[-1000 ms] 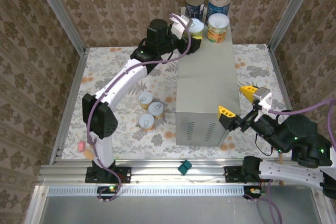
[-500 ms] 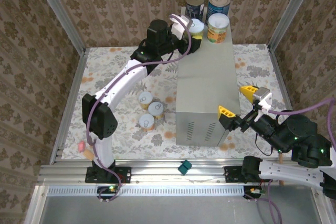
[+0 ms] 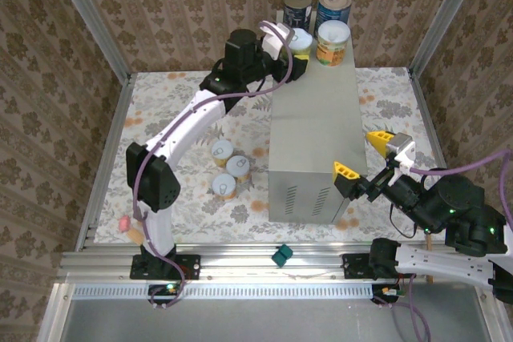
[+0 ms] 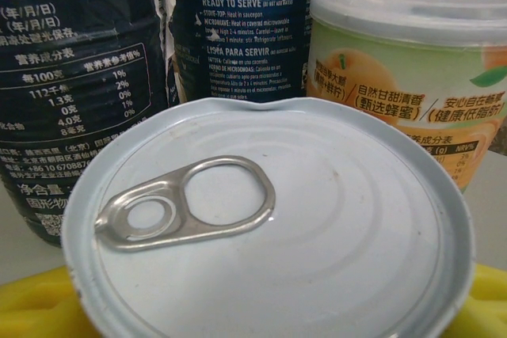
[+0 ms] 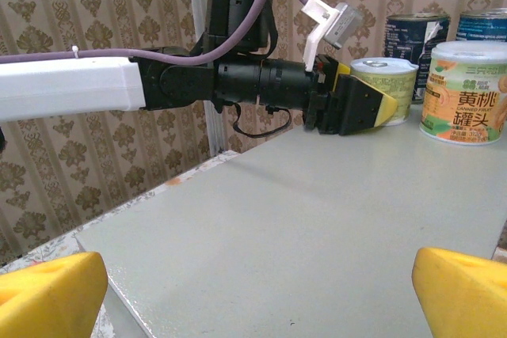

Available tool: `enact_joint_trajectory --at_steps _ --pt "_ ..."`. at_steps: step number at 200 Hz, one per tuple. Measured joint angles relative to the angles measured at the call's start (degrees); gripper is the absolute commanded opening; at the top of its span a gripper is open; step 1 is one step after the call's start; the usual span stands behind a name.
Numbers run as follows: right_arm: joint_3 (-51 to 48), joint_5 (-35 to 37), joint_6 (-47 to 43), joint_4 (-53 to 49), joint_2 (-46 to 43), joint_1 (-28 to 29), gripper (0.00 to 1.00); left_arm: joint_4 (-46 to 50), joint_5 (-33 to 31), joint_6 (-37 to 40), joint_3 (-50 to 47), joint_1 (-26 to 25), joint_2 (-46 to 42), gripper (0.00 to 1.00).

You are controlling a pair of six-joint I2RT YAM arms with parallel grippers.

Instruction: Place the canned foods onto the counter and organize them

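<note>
The counter (image 3: 313,134) is a tall grey metal box. At its far end stand two dark blue canned foods (image 3: 297,10) (image 3: 333,8) and a short orange-label can (image 3: 333,42). My left gripper (image 3: 295,52) is shut on a short white-lidded can (image 3: 302,38) at the counter's back left corner. Its pull-tab lid (image 4: 269,219) sits between yellow fingers (image 4: 32,310), close to the orange can (image 4: 412,61). Three short cans (image 3: 228,168) stand on the floral floor left of the counter. My right gripper (image 3: 363,154) hangs open at the counter's near right corner, its yellow fingertips (image 5: 47,294) holding nothing.
A small teal object (image 3: 281,255) lies on the front rail, and a pink item (image 3: 124,223) at the floor's left edge. Aluminium posts and patterned walls close in the space. The counter top (image 5: 317,227) is bare from its middle to the near end.
</note>
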State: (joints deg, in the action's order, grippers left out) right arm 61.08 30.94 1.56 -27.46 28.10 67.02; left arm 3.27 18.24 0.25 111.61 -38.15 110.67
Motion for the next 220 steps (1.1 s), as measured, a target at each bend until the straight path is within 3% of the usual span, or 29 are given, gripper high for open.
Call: enact_joint_trajectory --at_steps 220 --pt "0.00 -0.02 0.02 -0.02 0.00 0.00 1.00 1.70 1.44 0.00 5.09 0.70 3.50 0.78"
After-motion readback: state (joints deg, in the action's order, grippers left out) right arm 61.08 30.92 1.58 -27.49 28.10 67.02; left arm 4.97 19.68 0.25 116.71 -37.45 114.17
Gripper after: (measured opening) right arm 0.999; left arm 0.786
